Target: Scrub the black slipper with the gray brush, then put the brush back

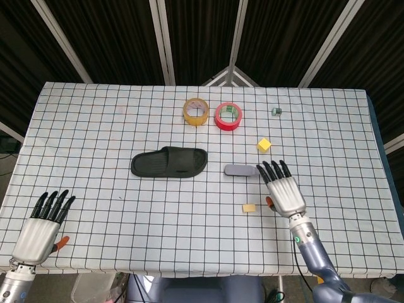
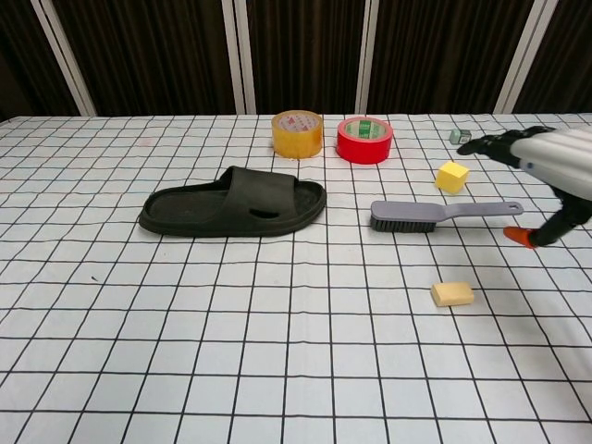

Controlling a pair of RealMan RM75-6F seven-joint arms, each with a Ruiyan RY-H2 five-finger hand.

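At table centre, the black slipper [image 1: 169, 163] lies flat on its sole on the checked tablecloth [image 1: 95, 126], toe end toward the gray brush [image 2: 442, 214], which lies bristles-down just to its right, handle pointing away from the slipper. Right hand [image 1: 283, 189] hovers above the brush handle, fingers extended and spread, holding nothing; in the chest view it stands clear above the handle. Left hand [image 1: 43, 224] sits at the near left table edge, fingers likewise spread and empty. Behind: yellow tape roll [image 1: 196, 111], red tape roll [image 1: 228, 116], yellow cube [image 1: 264, 144]. Nearer: tan block [image 1: 249, 207].
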